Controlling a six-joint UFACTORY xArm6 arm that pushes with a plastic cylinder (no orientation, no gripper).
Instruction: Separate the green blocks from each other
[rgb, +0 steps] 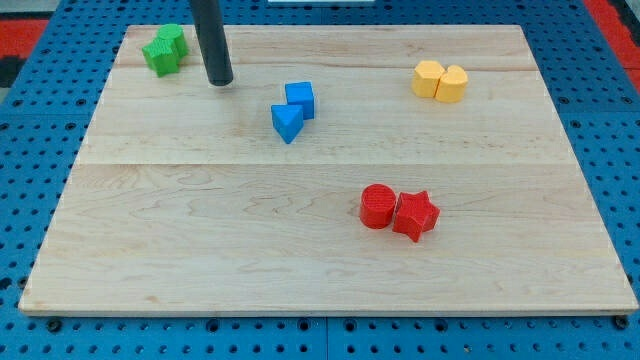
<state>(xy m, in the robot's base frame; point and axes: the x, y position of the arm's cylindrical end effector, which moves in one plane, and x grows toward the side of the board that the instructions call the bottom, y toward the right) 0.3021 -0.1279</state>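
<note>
A pale wooden tabletop lies on a blue pegboard. The two green blocks, shapes unclear, sit touching each other at the view's top left corner. My tip rests just to their right, apart from them. There are no jaws, only the rod. A blue cube touches a blue triangle near the middle.

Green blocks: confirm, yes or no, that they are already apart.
No: the two green blocks touch each other at the board's top-left corner, with my tip just to their right, not touching them.
</note>
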